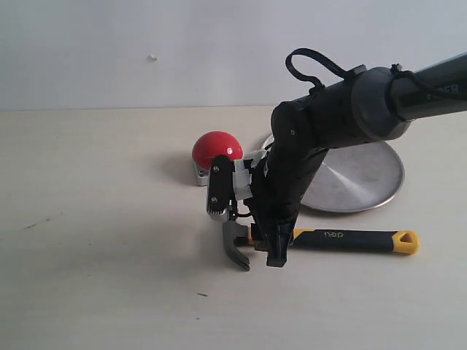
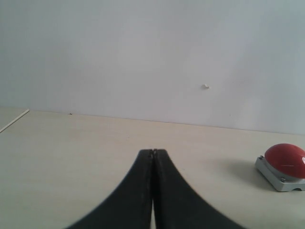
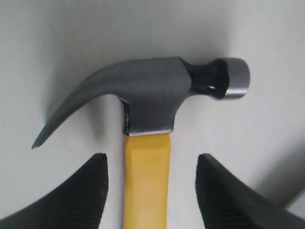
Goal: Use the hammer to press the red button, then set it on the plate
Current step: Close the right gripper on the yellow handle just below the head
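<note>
While my right end effector (image 1: 248, 235) stands low over the tabletop (image 1: 109, 255), its two fingers are spread wide, one on each side of the hammer (image 1: 336, 239). The right wrist view (image 3: 151, 160) shows a clear gap between each ribbed finger pad and the yellow neck of the handle, just below the head. I record no contact there and nothing pinched.

The hammer (image 3: 147, 100) lies flat on the tabletop. In the exterior view its dark grey head is at the left, partly hidden behind my arm. The black-and-yellow handle runs out to the right and ends in a yellow tip with a hole. Pale lettering shows on the black grip.

The red button (image 1: 217, 151) sits on its light-grey base farther back on the tabletop, beyond the hammer head. The plate (image 1: 365, 179) lies to the right of the button, also behind the hammer. My arm covers the plate's left rim, so I cannot tell whether button and plate touch. The plate's visible surface carries nothing.

My left end effector (image 2: 153, 151) is seen only in its own wrist view. Its fingers are pressed together tip to tip and hold nothing. The red button (image 2: 286, 162) stands well apart from it on the tabletop.
</note>
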